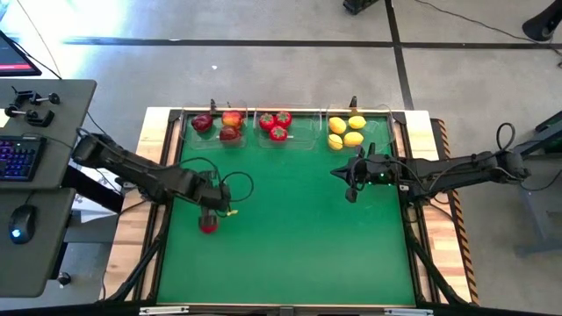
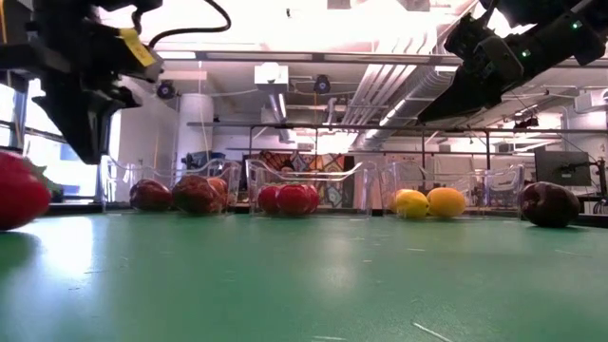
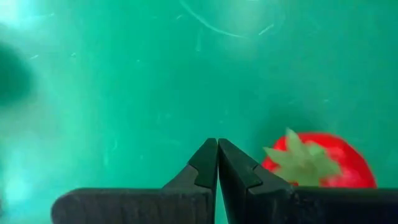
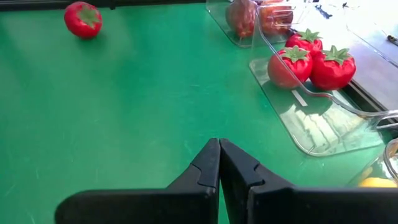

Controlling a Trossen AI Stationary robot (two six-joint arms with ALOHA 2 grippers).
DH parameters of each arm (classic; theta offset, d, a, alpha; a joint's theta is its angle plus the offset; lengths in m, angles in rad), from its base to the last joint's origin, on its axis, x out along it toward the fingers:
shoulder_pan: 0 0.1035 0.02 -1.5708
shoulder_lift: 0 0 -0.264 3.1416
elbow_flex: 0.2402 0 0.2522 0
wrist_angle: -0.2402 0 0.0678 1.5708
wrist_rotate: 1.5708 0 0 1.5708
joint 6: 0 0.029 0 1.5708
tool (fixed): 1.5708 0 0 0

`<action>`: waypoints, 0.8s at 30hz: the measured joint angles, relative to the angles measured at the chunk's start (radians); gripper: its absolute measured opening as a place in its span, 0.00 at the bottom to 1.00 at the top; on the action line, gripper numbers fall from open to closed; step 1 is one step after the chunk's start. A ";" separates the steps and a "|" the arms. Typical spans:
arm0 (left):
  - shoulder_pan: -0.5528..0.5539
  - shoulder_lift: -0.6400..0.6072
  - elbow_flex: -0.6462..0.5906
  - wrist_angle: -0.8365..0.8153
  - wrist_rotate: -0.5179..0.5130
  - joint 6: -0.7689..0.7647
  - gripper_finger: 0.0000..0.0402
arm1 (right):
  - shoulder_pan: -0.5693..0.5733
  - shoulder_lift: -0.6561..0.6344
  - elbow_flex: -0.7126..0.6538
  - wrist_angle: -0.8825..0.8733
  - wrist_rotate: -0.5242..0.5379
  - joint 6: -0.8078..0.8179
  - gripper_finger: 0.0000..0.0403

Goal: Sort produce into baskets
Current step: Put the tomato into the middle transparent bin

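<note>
The left gripper (image 1: 209,204) hovers, fingers pressed together and empty, just above a loose red green-topped fruit (image 1: 207,225) on the green mat (image 1: 299,237). Both wrist views show its leafy top. Beyond stand three clear baskets (image 1: 285,132). The right gripper (image 1: 344,172), likewise closed and empty, hangs near the lemon basket (image 1: 351,133); the low view alone reveals a dark apple (image 2: 549,203) beneath it.

- A robotics lab or industrial workshop, not a home.
- Bare grey concrete floor (image 1: 263,79) marked with dark tape lines.
- Exposed ceiling ducts and pipes (image 2: 380,81) under bright overhead lighting.
- A side desk (image 1: 44,132) carries a backlit keyboard (image 1: 18,158) and a mouse (image 1: 19,224).
- A wood-edged table has a green mat (image 1: 299,228).
</note>
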 joint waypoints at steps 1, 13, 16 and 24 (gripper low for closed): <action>0.004 -0.002 0.000 0.002 0.012 0.012 0.00 | 0.000 0.000 0.000 0.000 0.000 0.002 0.00; 0.004 -0.003 0.004 0.037 0.218 0.059 0.17 | 0.000 0.000 0.000 0.003 0.000 0.010 0.00; 0.004 -0.003 0.032 0.026 0.271 0.016 0.24 | 0.000 0.000 0.000 0.003 0.000 0.010 0.00; -0.092 -0.002 0.081 -0.044 0.283 -0.078 0.36 | 0.000 0.000 0.000 0.003 0.000 0.010 0.00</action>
